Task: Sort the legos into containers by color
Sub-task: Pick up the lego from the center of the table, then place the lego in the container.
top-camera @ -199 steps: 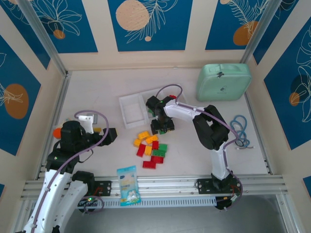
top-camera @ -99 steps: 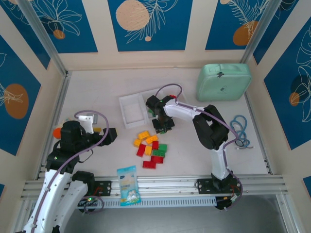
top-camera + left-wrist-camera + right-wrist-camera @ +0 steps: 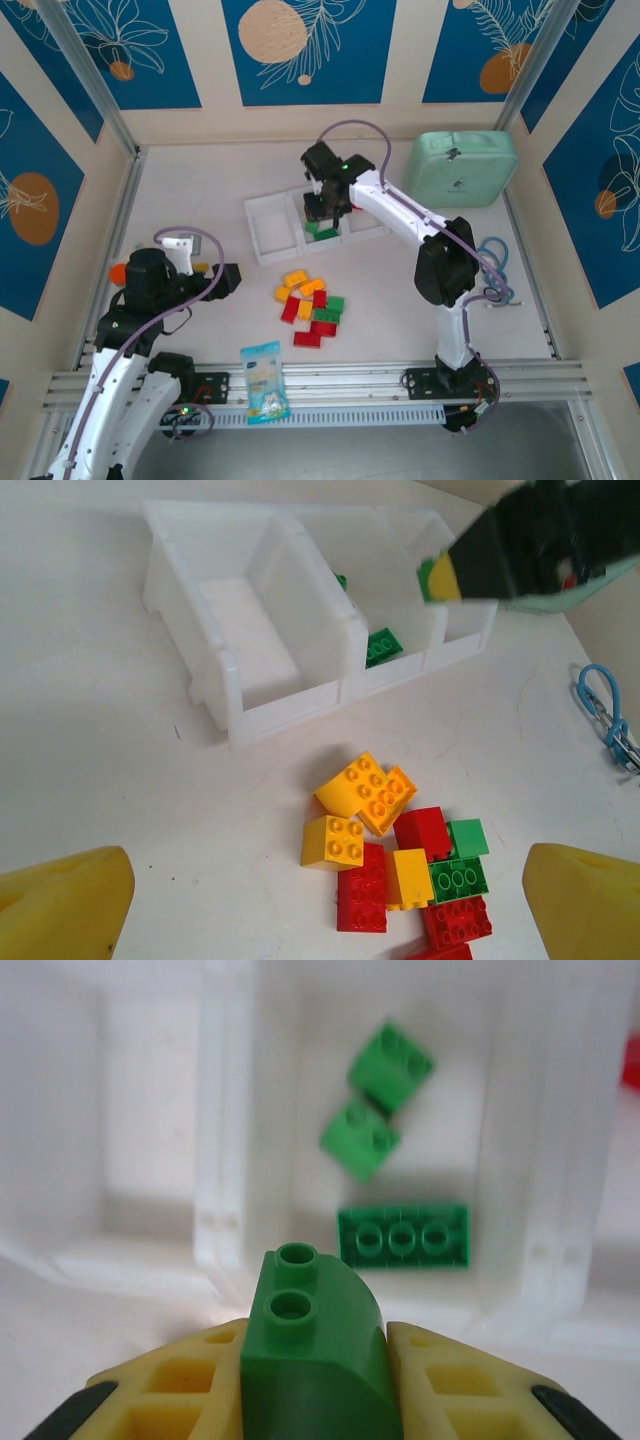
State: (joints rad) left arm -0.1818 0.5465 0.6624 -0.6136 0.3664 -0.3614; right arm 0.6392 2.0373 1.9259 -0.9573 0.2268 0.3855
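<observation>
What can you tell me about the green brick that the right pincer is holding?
The green brick looks like glossy plastic, with a rounded, sloping back and two round studs in a row at its top. The right pincer clamps it on both sides between yellow fingers. It is held over the white tray, by the compartment where three other green bricks lie.

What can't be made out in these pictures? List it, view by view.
- Top external: the right gripper and its arm cover much of the white three-compartment plastic tray's middle and right compartments.
- Right wrist: a red blur is cut off by the right frame edge, so its shape is unreadable.
- Right wrist: the bottom frame edge cuts off the lower part of the held curved green plastic brick.
- Top external: the left arm hides most of an orange object.
</observation>
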